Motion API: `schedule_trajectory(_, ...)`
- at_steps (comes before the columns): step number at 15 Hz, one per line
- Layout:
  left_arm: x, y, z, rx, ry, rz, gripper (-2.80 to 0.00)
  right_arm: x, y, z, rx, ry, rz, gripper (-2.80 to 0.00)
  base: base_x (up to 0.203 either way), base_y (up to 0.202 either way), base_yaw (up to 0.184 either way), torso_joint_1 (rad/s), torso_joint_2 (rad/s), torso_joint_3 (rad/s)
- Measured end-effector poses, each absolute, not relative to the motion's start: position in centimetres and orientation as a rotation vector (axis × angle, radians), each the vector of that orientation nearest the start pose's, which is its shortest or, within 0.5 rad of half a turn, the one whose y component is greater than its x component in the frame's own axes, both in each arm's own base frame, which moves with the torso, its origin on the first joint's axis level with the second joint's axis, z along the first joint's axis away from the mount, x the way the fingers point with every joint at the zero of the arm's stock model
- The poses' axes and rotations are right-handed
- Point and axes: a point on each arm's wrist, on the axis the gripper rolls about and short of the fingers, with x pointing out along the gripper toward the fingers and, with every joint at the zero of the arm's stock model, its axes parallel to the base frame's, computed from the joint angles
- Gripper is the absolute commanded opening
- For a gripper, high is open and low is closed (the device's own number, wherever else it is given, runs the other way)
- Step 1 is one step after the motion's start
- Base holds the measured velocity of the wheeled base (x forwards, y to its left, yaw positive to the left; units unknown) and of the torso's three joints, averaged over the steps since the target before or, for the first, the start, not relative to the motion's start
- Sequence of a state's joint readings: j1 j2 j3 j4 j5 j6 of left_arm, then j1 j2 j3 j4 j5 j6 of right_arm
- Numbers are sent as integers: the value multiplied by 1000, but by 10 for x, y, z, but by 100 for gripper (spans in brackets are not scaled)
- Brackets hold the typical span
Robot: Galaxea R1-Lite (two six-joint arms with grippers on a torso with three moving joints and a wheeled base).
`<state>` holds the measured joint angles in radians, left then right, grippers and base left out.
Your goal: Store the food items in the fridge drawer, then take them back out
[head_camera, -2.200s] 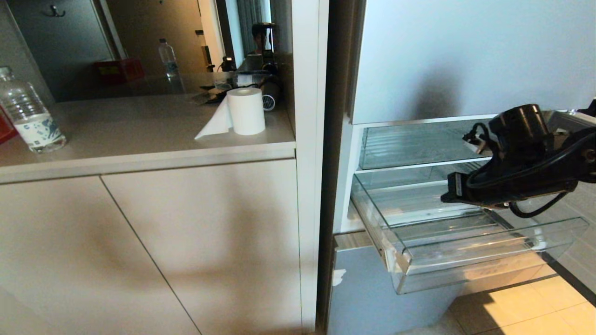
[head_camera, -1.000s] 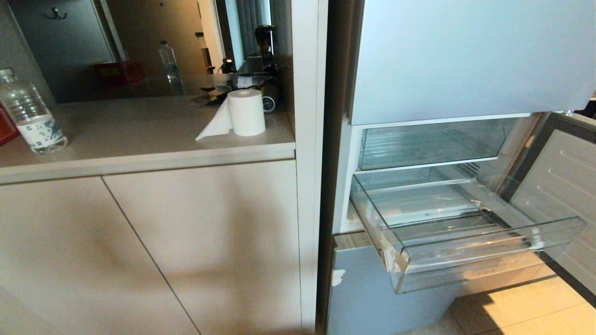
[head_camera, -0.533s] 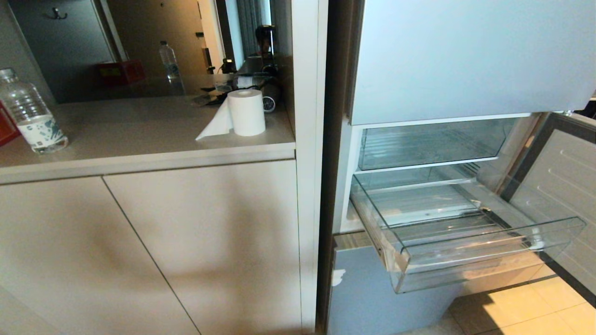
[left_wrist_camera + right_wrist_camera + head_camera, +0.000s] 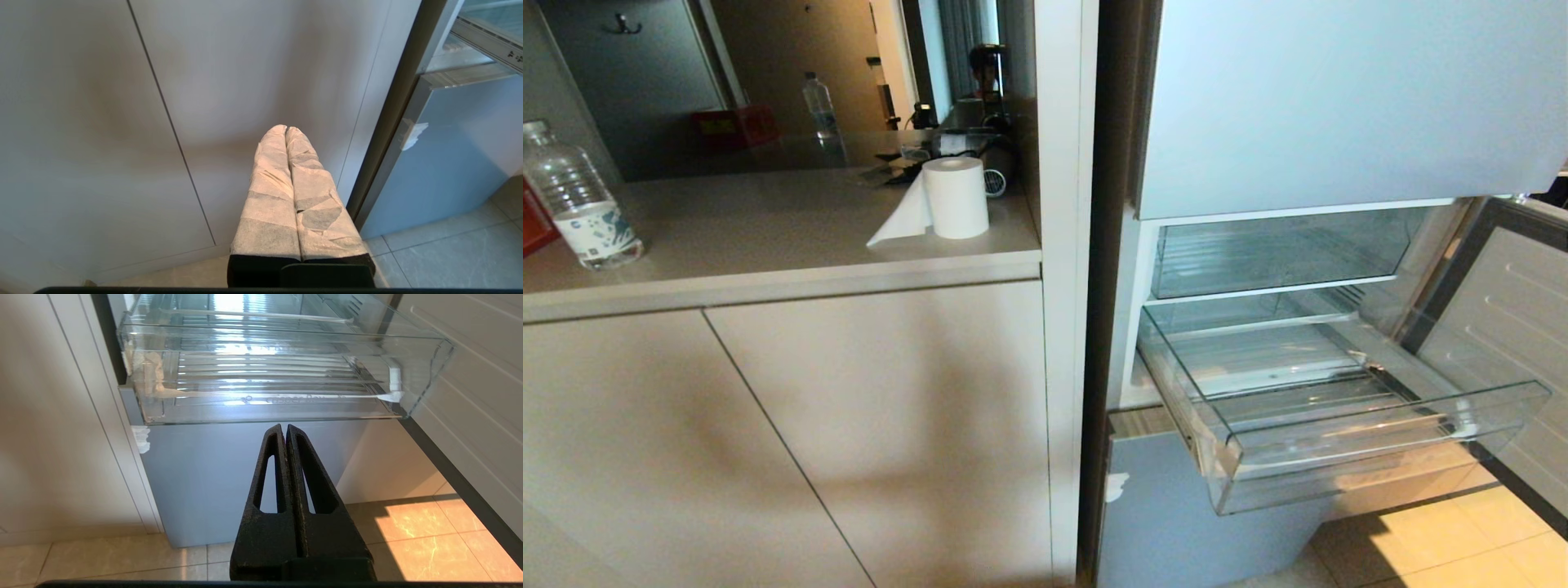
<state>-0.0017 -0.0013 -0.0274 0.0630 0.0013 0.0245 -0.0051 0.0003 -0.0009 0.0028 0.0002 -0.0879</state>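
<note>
While pulled out, ribbed clear plastic drawer (image 4: 1347,433), chipped front

On my left wrist feed I am seeing the left end effector (image 4: 286,130) as two long tapering fingers (image 4: 269,196) wrapped in pale, wrinkled tape, with greyer patches showing through and a black base beneath. On my right feed the right end effector (image 4: 285,426) is showing bare black fingers (image 4: 314,490), rough-textured and wedge-shaped, each with a long triangular cutout. A dark strip of the mount is edging both feeds.
</note>
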Motion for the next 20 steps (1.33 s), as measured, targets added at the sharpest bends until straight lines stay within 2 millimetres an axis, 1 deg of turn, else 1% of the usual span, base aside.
schedule_trajectory(2, -25, 0, 77, 25, 35, -1, -280, -23, 0, 75, -88, 3, -5, -280, 2, 6, -38, 0, 1, 1)
schedule_trajectory(13, -25, 0, 77, 25, 35, -1, -280, -23, 0, 75, -85, 6, -5, -280, 1, 8, -170, 2, 2, 3)
schedule_trajectory(15, -25, 0, 77, 25, 35, -1, -280, -23, 0, 75, -83, 7, -4, -280, 1, 5, -114, 2, 2, 2)
schedule_trajectory(16, -25, 0, 77, 24, 35, -1, -280, -22, 0, 76, -82, 10, -6, -280, 0, 0, 0, 0, 0, 0)
schedule_trajectory(17, -25, 0, 77, 24, 34, -1, -280, -20, 0, 78, -80, 29, -18, -280, 0, 0, 0, 0, 0, 0)
schedule_trajectory(19, -25, 0, 77, 24, 34, 0, -280, -14, -1, 101, -45, 25, -95, -280, 0, 0, 0, 0, 0, 0)
schedule_trajectory(20, -25, 0, 77, 24, 35, -2, -280, -7, -2, 119, -9, 19, -164, -280, 0, 0, 0, 0, 0, 0)
